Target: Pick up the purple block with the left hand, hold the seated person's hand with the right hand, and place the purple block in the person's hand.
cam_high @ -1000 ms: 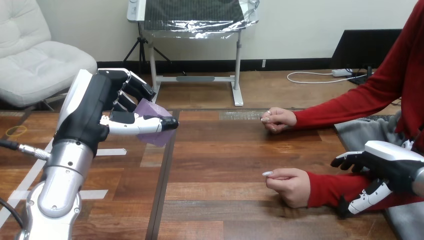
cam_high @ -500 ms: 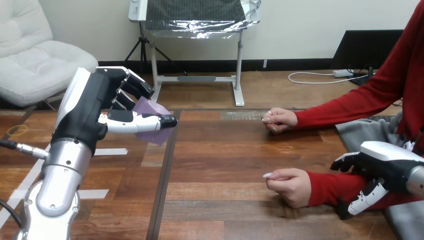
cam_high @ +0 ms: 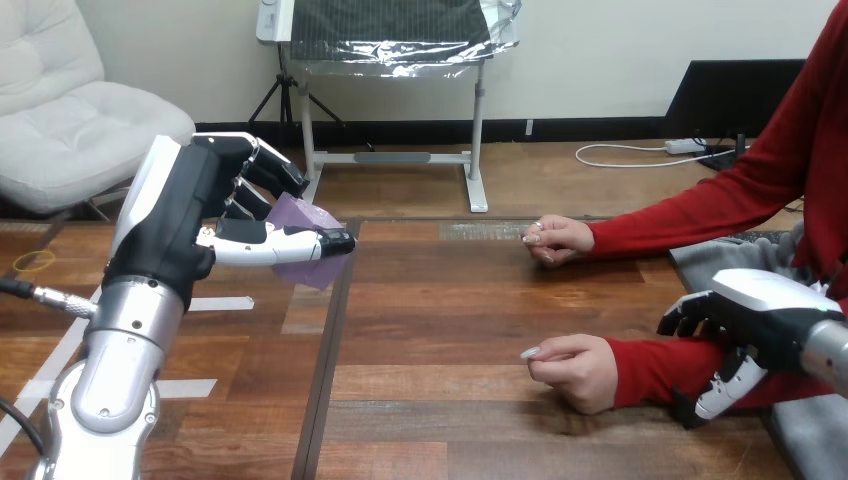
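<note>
Head view: the left robot hand (cam_high: 185, 215) is raised above the left part of the counter (cam_high: 450, 310), at the end of its silver forearm (cam_high: 115, 370). Its fingers (cam_high: 262, 172) are curled from above and its thumb (cam_high: 285, 245) lies straight across the front. Between them they pinch the purple block (cam_high: 300, 214). The block is tilted and is up in the air, not touching the counter, and one corner of it shows below the thumb.

The right robot hand (cam_high: 750, 310) is at the right edge, over the red sleeve (cam_high: 660, 365) of the person's forearm. It is very close to the sleeve, but I cannot tell if it grips the sleeve or only hangs over it.

Just left of this sleeve, the person's lower hand (cam_high: 572, 370) rests on the counter, loosely closed. The person's upper hand (cam_high: 555, 238) lies farther back on the counter, also loosely closed. Both are well apart from the purple block.
</note>
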{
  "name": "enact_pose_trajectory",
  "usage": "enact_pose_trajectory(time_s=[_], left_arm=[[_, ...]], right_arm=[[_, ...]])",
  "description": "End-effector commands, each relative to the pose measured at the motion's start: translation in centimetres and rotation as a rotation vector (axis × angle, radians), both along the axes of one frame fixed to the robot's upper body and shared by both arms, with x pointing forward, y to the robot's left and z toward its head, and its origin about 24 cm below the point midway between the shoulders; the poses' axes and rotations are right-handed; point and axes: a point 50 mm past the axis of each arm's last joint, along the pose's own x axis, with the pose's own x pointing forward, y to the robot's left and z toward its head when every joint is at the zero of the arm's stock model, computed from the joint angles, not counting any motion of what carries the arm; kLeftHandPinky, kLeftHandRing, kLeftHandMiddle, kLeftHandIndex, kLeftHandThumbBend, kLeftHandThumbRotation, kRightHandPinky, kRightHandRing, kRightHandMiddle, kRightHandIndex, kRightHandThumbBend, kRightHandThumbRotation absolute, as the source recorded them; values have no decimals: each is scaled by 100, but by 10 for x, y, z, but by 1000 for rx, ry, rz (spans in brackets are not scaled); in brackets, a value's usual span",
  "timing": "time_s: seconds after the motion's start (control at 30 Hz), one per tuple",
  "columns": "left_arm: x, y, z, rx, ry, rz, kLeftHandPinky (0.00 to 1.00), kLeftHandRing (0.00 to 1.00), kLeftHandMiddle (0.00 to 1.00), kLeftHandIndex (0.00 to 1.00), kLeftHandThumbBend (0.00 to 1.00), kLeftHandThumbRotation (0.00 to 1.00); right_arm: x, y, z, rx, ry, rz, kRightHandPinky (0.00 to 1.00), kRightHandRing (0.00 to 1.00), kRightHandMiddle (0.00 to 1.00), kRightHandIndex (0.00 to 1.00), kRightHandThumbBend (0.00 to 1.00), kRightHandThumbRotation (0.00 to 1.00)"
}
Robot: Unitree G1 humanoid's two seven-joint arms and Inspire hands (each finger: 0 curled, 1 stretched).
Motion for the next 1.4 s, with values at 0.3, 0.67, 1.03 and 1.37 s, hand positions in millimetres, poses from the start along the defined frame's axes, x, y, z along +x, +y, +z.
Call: enact_pose_trajectory(time_s=[0.3,0.67,1.03,1.37], left_arm=[[7,-5,31,-8,-123,-16,28,33,38,40,77,0],[7,-5,31,-6,-123,-18,29,34,38,40,77,0],[7,-4,31,-2,-127,-19,29,34,38,40,77,0],[7,-4,32,-13,-130,-25,28,34,38,39,77,0]], right_arm=[[9,24,-8,-65,36,93,55,68,72,71,94,17],[9,28,-15,-58,59,94,44,54,61,63,91,16],[10,32,-20,-59,82,83,33,41,51,58,89,17],[9,35,-23,-55,82,87,14,21,32,50,89,15]])
